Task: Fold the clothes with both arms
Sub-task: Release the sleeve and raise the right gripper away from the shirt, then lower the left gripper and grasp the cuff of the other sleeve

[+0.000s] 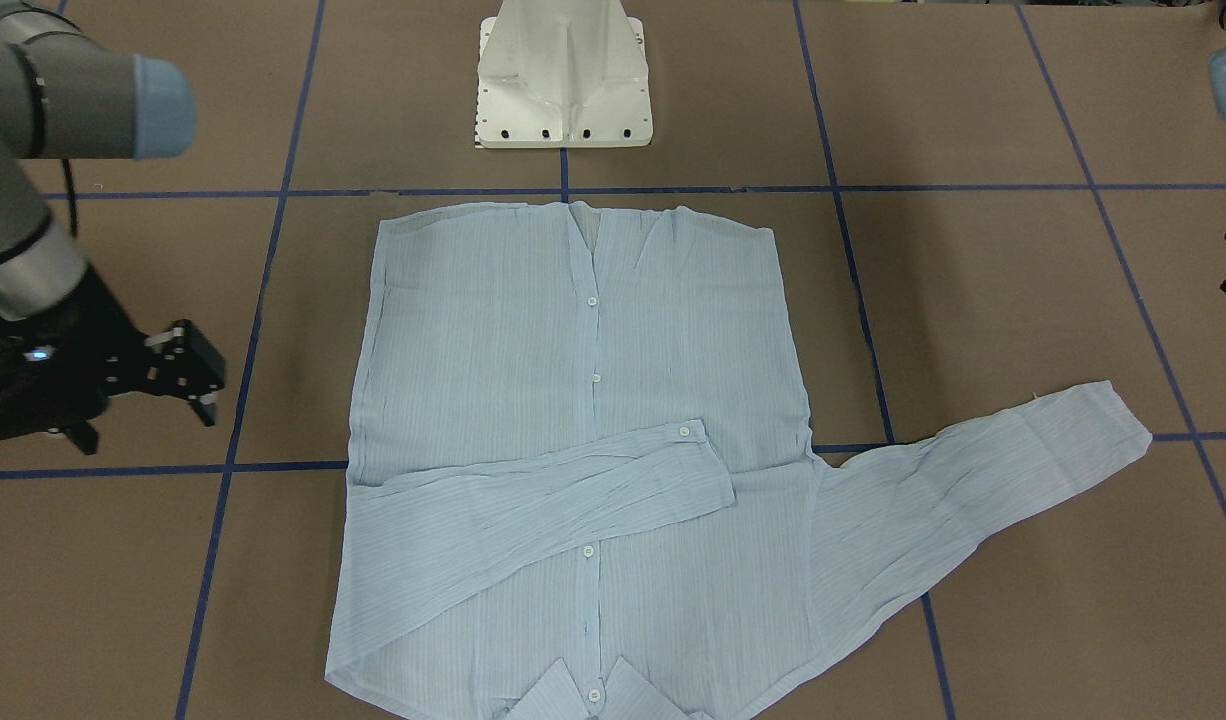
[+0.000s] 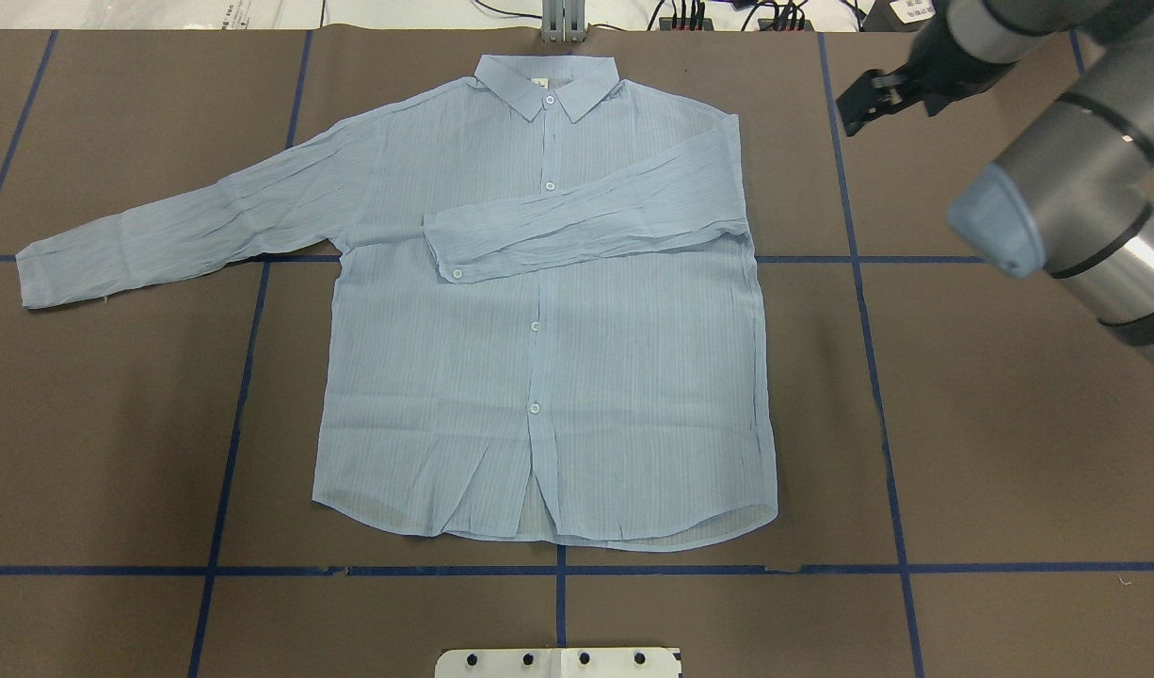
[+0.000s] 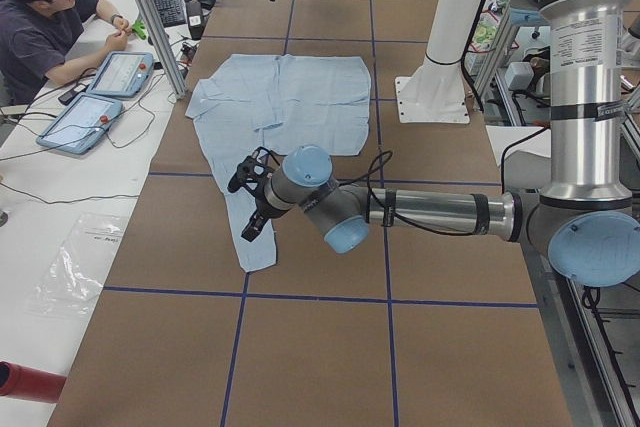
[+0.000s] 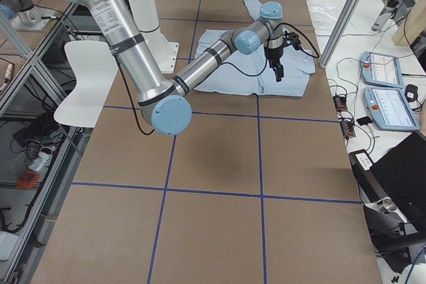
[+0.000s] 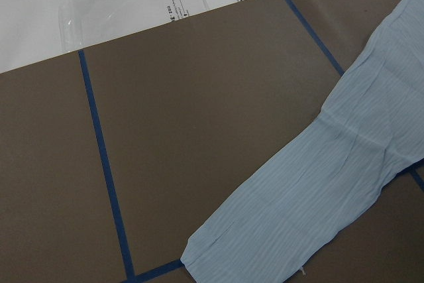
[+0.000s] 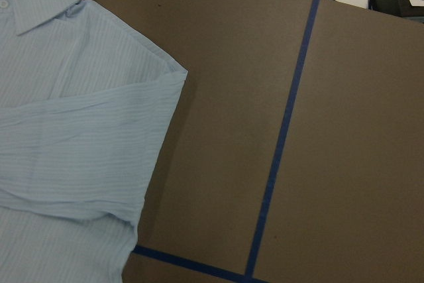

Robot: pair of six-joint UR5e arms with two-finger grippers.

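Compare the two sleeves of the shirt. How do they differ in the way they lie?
The folded sleeve lies across the shirt front; the outstretched sleeve lies on the table. The folded sleeve's cuff ends near the button line and shows a button; the outstretched sleeve's cuff lies far from the body, no button visible. Both are pale blue, striped and wrinkled.
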